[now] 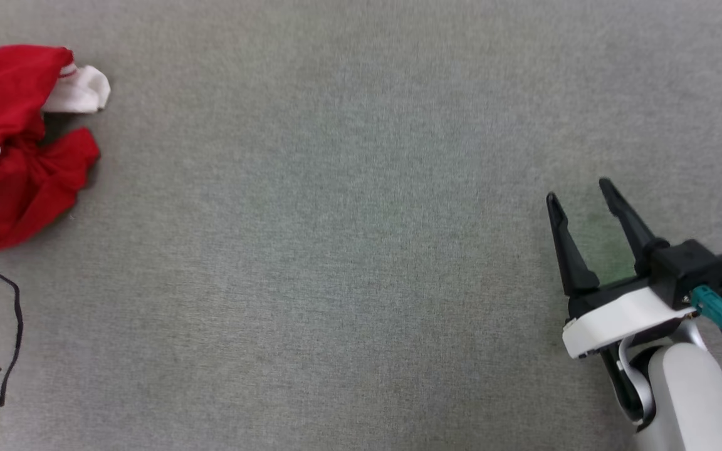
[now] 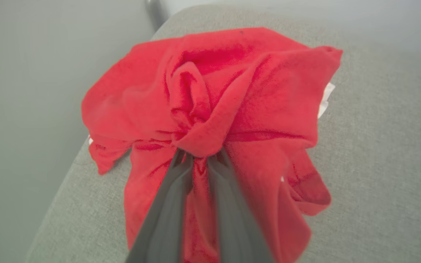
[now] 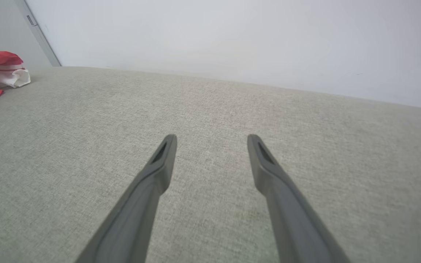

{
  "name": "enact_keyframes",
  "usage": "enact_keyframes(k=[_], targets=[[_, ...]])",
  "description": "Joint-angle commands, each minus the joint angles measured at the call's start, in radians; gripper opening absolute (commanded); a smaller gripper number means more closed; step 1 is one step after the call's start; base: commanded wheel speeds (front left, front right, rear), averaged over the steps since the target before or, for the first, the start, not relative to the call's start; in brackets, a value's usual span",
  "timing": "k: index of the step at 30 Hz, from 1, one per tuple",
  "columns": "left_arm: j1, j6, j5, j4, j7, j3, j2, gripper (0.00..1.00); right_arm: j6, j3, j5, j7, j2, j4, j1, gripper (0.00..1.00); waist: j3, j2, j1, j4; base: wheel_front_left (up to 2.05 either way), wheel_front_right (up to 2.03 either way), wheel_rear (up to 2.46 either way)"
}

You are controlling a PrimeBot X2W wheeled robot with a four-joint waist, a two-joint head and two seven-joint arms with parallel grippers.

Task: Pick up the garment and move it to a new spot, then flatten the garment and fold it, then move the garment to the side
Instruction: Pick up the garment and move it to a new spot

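Left gripper clenched on bunched fold of garment; garment crumpled at far left edge of grey surface, white sleeve showing; right gripper spread wide, empty, over surface, well apart from garment.

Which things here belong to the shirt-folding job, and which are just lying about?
Job: crumpled red T-shirt with white sleeve, pinched by the left gripper; open right gripper.
Lying about: nothing.
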Motion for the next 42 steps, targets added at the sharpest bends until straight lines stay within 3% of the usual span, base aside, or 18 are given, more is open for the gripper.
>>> enact_keyframes(k=[1, 10, 14, 18, 31, 36, 42], targets=[[-0.013, 0.002, 0.017, -0.001, -0.056, -0.008, 0.006, 0.0, -0.001, -0.005, 0.002, -0.006, 0.008, 0.01, 0.022, 1.0, -0.058, 0.0, -0.0001, 0.002, 0.0, 0.0, 0.0], [-0.047, 0.005, 0.123, 0.032, -0.397, -0.089, -0.001, 0.0, -0.001, -0.025, 0.009, -0.01, 0.042, 0.037, 0.113, 1.0, -0.257, 0.0, -0.0001, -0.012, 0.0, 0.0, 0.0], [-0.048, 0.007, 0.146, 0.038, -0.506, -0.119, -0.035, 0.0, -0.001, -0.042, 0.006, -0.001, 0.054, 0.034, 0.163, 1.0, -0.336, 0.0, -0.0001, -0.024, 0.0, 0.0, 0.0], [-0.027, 0.002, 0.144, 0.033, -0.566, -0.148, -0.107, 0.0, -0.001, -0.058, 0.0, 0.01, 0.062, 0.025, 0.208, 1.0, -0.402, 0.0, -0.0001, -0.042, 0.0, 0.0, 0.0], [0.109, -0.013, 0.143, -0.125, -0.577, -0.33, -0.412, 0.0, -0.001, -0.083, -0.012, 0.05, 0.071, -0.035, 0.267, 1.0, -0.466, 0.0, -0.0001, -0.149, 0.0, 0.0, 0.0], [0.204, -0.016, 0.11, -0.22, -0.552, -0.434, -0.474, 0.0, -0.001, -0.093, -0.015, 0.064, 0.072, -0.053, 0.28, 1.0, -0.456, 0.0, -0.0001, -0.187, 0.0, 0.0, 0.0], [0.376, -0.018, 0.044, -0.294, -0.519, -0.563, -0.488, 0.0, -0.001, -0.094, 0.003, 0.066, 0.072, -0.062, 0.289, 1.0, -0.433, 0.0, -0.0001, -0.218, 0.0, 0.0, 0.0]])
